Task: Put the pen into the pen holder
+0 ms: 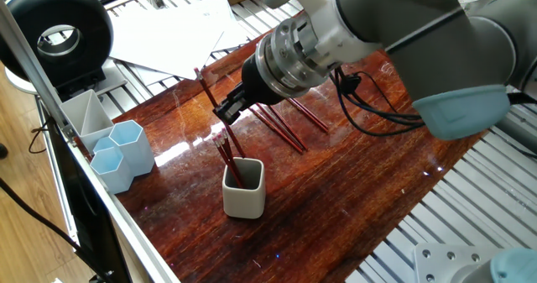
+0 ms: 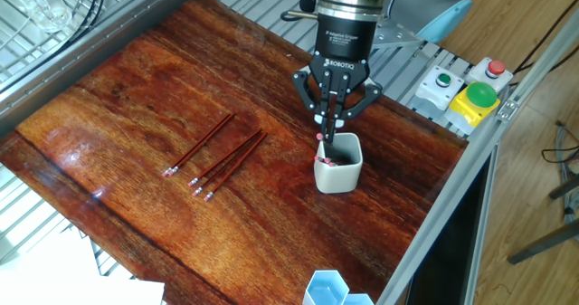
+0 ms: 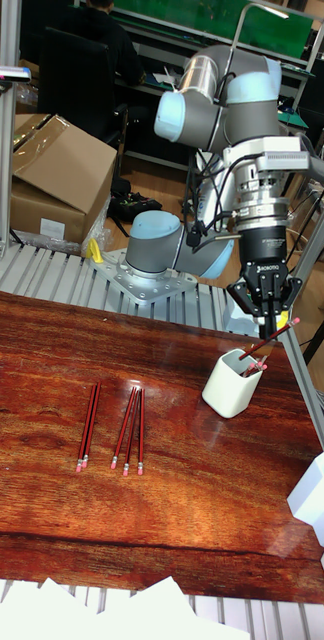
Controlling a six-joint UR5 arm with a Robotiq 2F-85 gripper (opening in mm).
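The off-white pen holder [image 1: 244, 192] [image 2: 338, 167] [image 3: 229, 385] stands on the wooden table and has a few red pens [image 1: 225, 152] in it. My gripper [image 1: 227, 109] [image 2: 330, 117] [image 3: 268, 322] hangs just above its mouth, shut on a red pen [image 1: 210, 91] [image 3: 272, 341]. That pen is tilted, with its lower end at the holder's opening and its upper end sticking out behind the fingers. Several more red pens [image 1: 288, 128] [image 2: 223, 155] [image 3: 130, 431] lie flat on the table apart from the holder.
Two pale blue hexagonal cups [image 1: 126, 151] [image 3: 323, 505] and a grey compartment tray [image 1: 83, 112] sit near the table's edge. White papers [image 1: 178, 31] lie at one end. A button box [image 2: 471, 94] is mounted beside the table. The robot's base [image 3: 162, 260] stands behind it.
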